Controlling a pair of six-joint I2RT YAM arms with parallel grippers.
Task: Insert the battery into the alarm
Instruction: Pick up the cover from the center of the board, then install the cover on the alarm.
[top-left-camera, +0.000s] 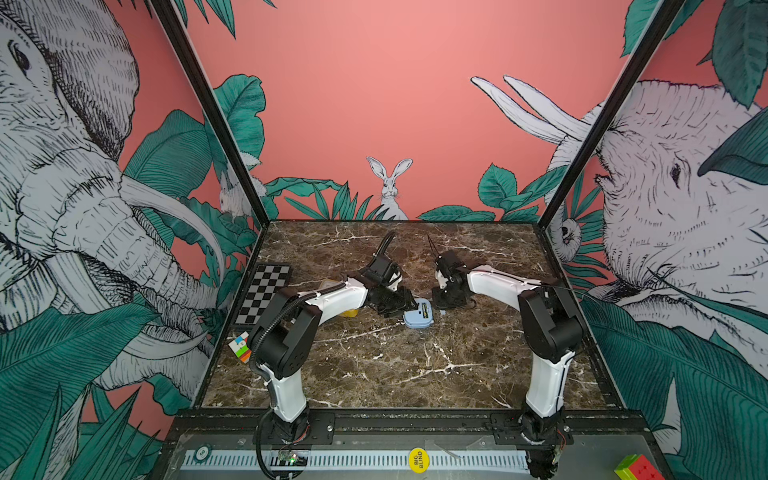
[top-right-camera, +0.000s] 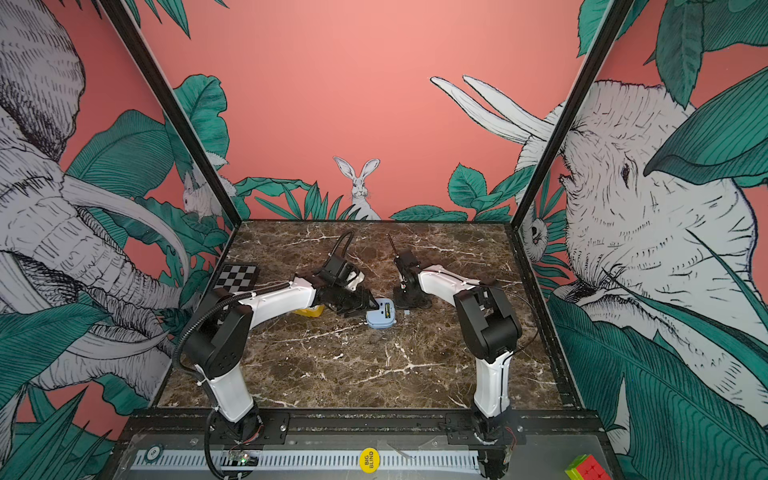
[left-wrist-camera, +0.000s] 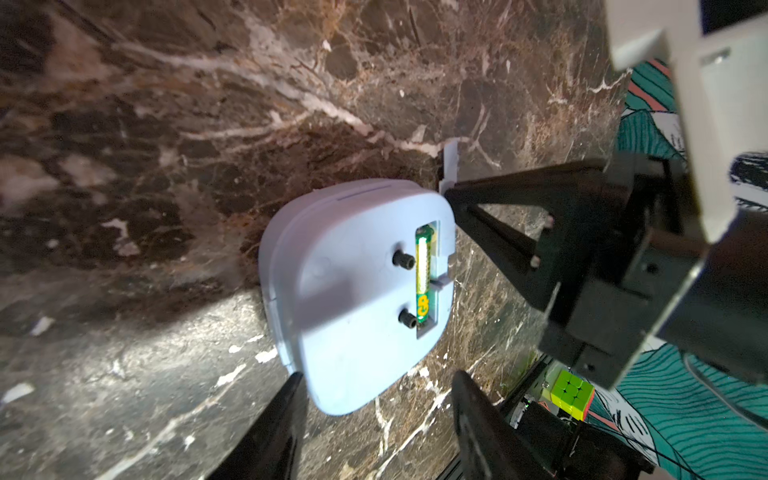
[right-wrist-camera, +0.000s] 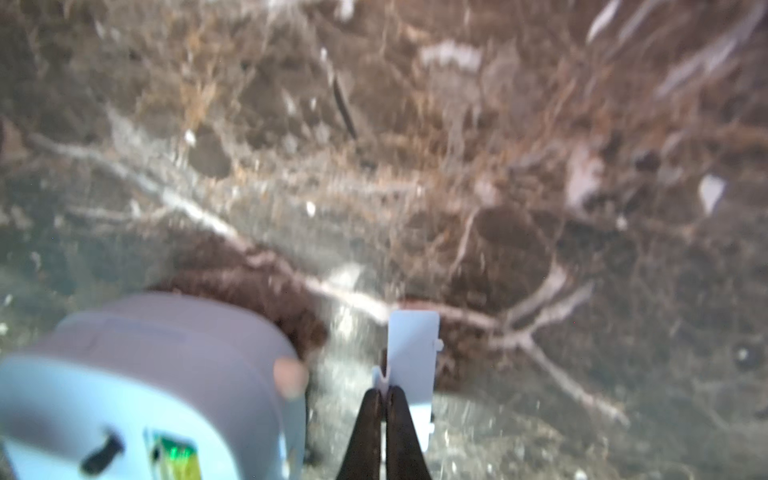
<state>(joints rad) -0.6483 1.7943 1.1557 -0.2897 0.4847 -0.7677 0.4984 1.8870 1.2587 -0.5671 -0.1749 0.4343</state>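
So the battery (left-wrist-camera: 423, 278) is already sitting in its slot (left-wrist-camera: 426, 330) on the back of the alarm (top-left-camera: 417, 318), which lies face down mid-frame on the table (top-left-camera: 374, 374) in both top views. The battery's long axis runs roughly up-down in a top view, along the alarm's right-hand edge.

I reckon what matters next is the loose cover (right-wrist-camera: 413, 353). It sits just right of the alarm, on the slot's side, so the right arm is clearly the nearer one. The right claw (right-wrist-camera: 384, 392) is pinched closed on the cover's little clip end. The left claw (left-wrist-camera: 379, 376) hangs open, jaws either side of the alarm's edge, not squeezing it.

Hard to see:
- The right wrist view is blurry and cuts the alarm off at lower left.
- In the top views the right claw's tips are lost against its own dark body.
- Can't tell if the battery is fully down on its contacts.
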